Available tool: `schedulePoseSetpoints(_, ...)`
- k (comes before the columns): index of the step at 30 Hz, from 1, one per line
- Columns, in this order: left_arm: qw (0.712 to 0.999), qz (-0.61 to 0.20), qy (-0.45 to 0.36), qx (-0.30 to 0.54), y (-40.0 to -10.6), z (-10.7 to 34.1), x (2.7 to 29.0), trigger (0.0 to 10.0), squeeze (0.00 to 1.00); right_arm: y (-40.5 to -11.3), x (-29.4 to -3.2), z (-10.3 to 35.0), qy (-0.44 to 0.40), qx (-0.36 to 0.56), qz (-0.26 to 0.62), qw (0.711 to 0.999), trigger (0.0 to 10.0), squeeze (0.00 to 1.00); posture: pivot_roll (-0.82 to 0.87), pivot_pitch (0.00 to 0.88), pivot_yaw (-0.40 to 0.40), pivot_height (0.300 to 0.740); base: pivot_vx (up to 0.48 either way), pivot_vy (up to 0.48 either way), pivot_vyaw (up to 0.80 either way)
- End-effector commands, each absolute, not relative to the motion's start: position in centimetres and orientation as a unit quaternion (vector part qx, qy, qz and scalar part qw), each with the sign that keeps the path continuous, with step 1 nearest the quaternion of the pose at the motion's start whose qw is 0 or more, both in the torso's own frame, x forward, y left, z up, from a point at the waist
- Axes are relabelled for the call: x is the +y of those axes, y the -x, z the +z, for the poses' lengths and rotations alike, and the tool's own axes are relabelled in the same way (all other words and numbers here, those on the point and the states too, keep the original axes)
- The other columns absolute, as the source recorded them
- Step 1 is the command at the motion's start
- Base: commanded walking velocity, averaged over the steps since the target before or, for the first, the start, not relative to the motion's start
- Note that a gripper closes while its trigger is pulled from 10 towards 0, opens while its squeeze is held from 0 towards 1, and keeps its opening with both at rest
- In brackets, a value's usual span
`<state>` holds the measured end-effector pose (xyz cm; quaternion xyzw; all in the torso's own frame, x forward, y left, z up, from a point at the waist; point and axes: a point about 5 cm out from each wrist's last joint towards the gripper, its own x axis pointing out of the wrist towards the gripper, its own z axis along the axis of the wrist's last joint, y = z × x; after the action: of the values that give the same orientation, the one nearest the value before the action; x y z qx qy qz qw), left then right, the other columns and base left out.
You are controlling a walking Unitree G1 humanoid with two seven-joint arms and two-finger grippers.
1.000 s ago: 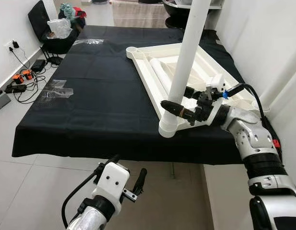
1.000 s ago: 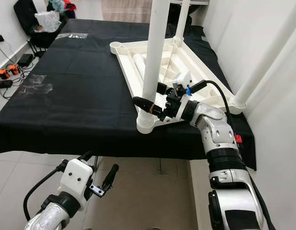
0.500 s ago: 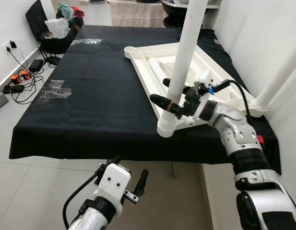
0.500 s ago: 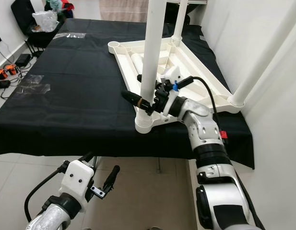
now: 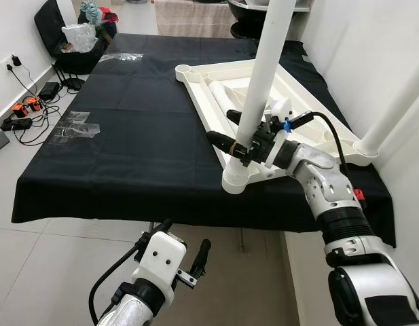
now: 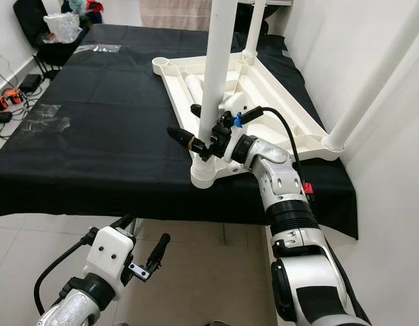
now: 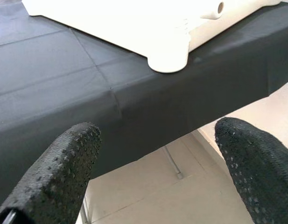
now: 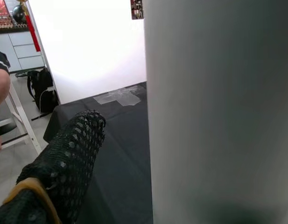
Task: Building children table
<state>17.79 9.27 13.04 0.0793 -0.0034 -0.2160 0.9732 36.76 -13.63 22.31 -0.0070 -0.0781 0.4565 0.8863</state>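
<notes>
I have the white children's table top [image 5: 216,109] lying upside down on the table with the black cloth [image 5: 128,129], towards the far right side, its near corner socket [image 5: 235,182] close to the cloth's front edge. A white leg [image 5: 263,81] stands upright in that socket and runs up out of frame; another leg [image 5: 392,115] rises from the right-hand corner by the wall. My right tool [image 5: 233,144] is at the near leg just above the socket, one black finger [image 5: 219,140] reaching past the leg on its left side and the other behind it, so the leg sits between the two. From the right wrist camera the leg is right up against the lens beside one finger [image 8: 69,158]; the fingers are open around it, with a gap between that finger and the leg. My left tool [image 5: 183,252] is held in front of the table, a little above the height of its top, fingers spread apart and holding nothing; its wrist camera looks forward and down at the socket corner [image 7: 167,56] resting on the cloth. Cables and chargers [image 5: 26,115] lie on the floor at left.
</notes>
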Motion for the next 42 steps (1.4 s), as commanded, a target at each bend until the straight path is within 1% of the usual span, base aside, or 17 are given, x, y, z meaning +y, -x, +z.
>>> schedulePoseSetpoints(1, 0.972, -0.22, -0.078, -0.006, -17.6, 13.1, 9.0, 10.0, 0.0, -36.9, -13.1, 22.5, 0.014, -0.082, 0.46, 0.884, 10.0, 0.0, 0.08, 0.129, -0.083, 0.74, 0.0, 0.0, 0.0)
schedulePoseSetpoints(9, 0.972, -0.221, -0.081, -0.008, -17.5, 13.2, 8.9, 10.0, 0.0, -37.0, -13.0, 22.5, 0.012, -0.078, 0.456, 0.887, 10.0, 0.0, 0.08, 0.137, -0.085, 0.74, 0.0, 0.0, 0.0)
schedulePoseSetpoints(18, 0.972, -0.221, -0.081, -0.008, -17.5, 13.3, 9.0, 10.0, 0.0, -37.4, -13.6, 22.6, 0.015, -0.078, 0.443, 0.893, 10.0, 0.0, 0.08, 0.141, -0.085, 0.74, 0.0, 0.0, 0.0)
schedulePoseSetpoints(19, 0.972, -0.221, -0.082, -0.008, -17.5, 13.3, 9.0, 10.0, 0.0, -37.4, -13.6, 22.6, 0.015, -0.079, 0.44, 0.894, 8.2, 0.0, 0.08, 0.143, -0.083, 0.74, 0.0, 0.0, 0.0)
schedulePoseSetpoints(21, 0.972, -0.221, -0.082, -0.008, -17.5, 13.3, 9.0, 10.0, 0.0, -37.4, -13.6, 22.6, 0.015, -0.079, 0.44, 0.894, 8.2, 0.0, 0.08, 0.143, -0.083, 0.74, 0.0, 0.0, 0.0)
schedulePoseSetpoints(22, 0.972, -0.221, -0.082, -0.008, -17.5, 13.3, 9.0, 10.0, 0.0, -37.4, -13.6, 22.6, 0.013, -0.079, 0.438, 0.895, 2.0, 0.0, 0.08, 0.143, -0.085, 0.74, 0.0, 0.0, 0.0)
schedulePoseSetpoints(23, 0.972, -0.221, -0.082, -0.008, -17.5, 13.3, 9.0, 10.0, 0.0, -37.4, -13.6, 22.6, 0.013, -0.079, 0.438, 0.895, 2.0, 0.0, 0.08, 0.143, -0.085, 0.74, 0.0, 0.0, 0.0)
schedulePoseSetpoints(24, 0.972, -0.221, -0.082, -0.008, -17.5, 13.3, 9.0, 10.0, 0.0, -37.4, -13.7, 22.6, 0.011, -0.079, 0.437, 0.896, 0.0, 0.0, 0.08, 0.143, -0.085, 0.74, 0.0, 0.0, 0.0)
schedulePoseSetpoints(31, 0.972, -0.218, -0.082, -0.009, -17.5, 13.3, 9.0, 10.0, 0.0, -37.5, -13.8, 22.4, 0.007, -0.08, 0.429, 0.9, 0.0, 0.0, 0.08, 0.146, -0.083, 0.74, 0.0, 0.0, 0.0)
schedulePoseSetpoints(36, 0.985, -0.163, -0.059, -0.016, -19.2, 14.1, 10.7, 10.0, 0.0, -37.5, -14.2, 22.2, 0.021, -0.087, 0.4, 0.912, 0.0, 0.0, 0.08, 0.148, -0.083, 0.74, 0.0, 0.0, 0.0)
schedulePoseSetpoints(37, 0.985, -0.163, -0.059, -0.016, -19.2, 14.1, 10.7, 10.0, 0.0, -37.5, -14.2, 22.2, 0.021, -0.087, 0.4, 0.912, 0.0, 0.0, 0.08, 0.148, -0.083, 0.74, 0.0, 0.0, 0.0)
schedulePoseSetpoints(38, 0.986, -0.154, -0.068, -0.023, -19.7, 14.3, 11.3, 10.0, 0.0, -37.5, -14.3, 22.2, 0.022, -0.092, 0.378, 0.921, 0.0, 0.0, 0.08, 0.147, -0.084, 0.74, 0.0, 0.0, 0.0)
schedulePoseSetpoints(41, 0.986, -0.146, -0.071, -0.028, -20.1, 14.6, 11.8, 10.0, 0.0, -37.6, -14.4, 22.2, 0.024, -0.095, 0.357, 0.929, 0.0, 0.0, 0.08, 0.148, -0.083, 0.74, 0.0, 0.0, 0.0)
schedulePoseSetpoints(42, 0.987, -0.141, -0.073, -0.033, -20.5, 14.9, 12.3, 10.0, 0.0, -37.7, -14.7, 22.1, 0.016, -0.1, 0.309, 0.946, 0.0, 0.0, 0.08, 0.149, -0.081, 0.74, 0.0, 0.0, 0.0)
